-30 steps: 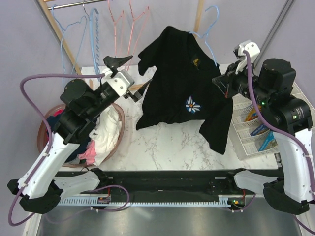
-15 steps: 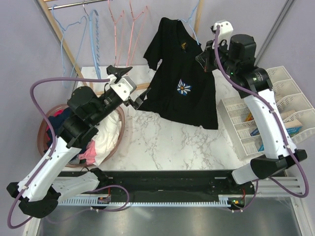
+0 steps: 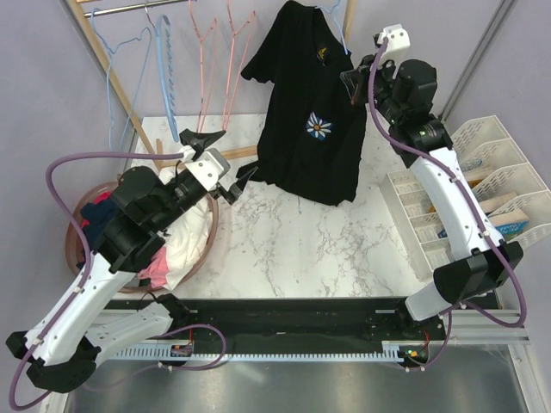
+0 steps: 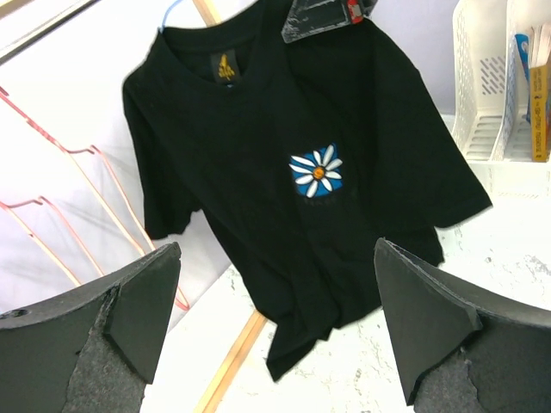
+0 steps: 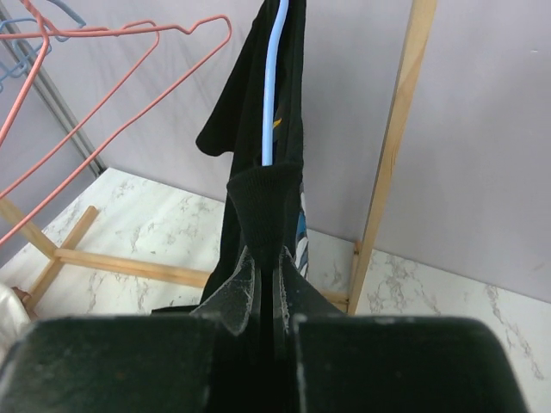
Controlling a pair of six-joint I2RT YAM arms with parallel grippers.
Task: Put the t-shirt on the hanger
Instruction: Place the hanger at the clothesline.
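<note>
The black t-shirt (image 3: 310, 112) hangs full length at the back of the table, daisy print and yellow emblem facing out; it also shows in the left wrist view (image 4: 284, 155). The thin light-blue hanger (image 5: 271, 86) runs inside the shirt's shoulder, and its hook (image 3: 334, 17) sticks out above the collar. My right gripper (image 3: 353, 84) is shut on the shirt's shoulder fabric (image 5: 267, 206) and holds shirt and hanger up beside the rack post. My left gripper (image 3: 225, 162) is open and empty, just left of the shirt's hem (image 4: 284, 344).
A wooden rack stands at the back with pink wire hangers (image 3: 215, 52), light-blue hangers (image 3: 112, 69) and a wavy blue hanger (image 3: 165, 77). Its right post (image 3: 348, 26) is beside the shirt. A basket of clothes (image 3: 176, 249) sits left; a white organizer (image 3: 465, 198) sits right.
My right arm has moved the shirt and hanger back toward the rack; the shirt now hangs straighter. My left gripper has stayed open near the hem.
</note>
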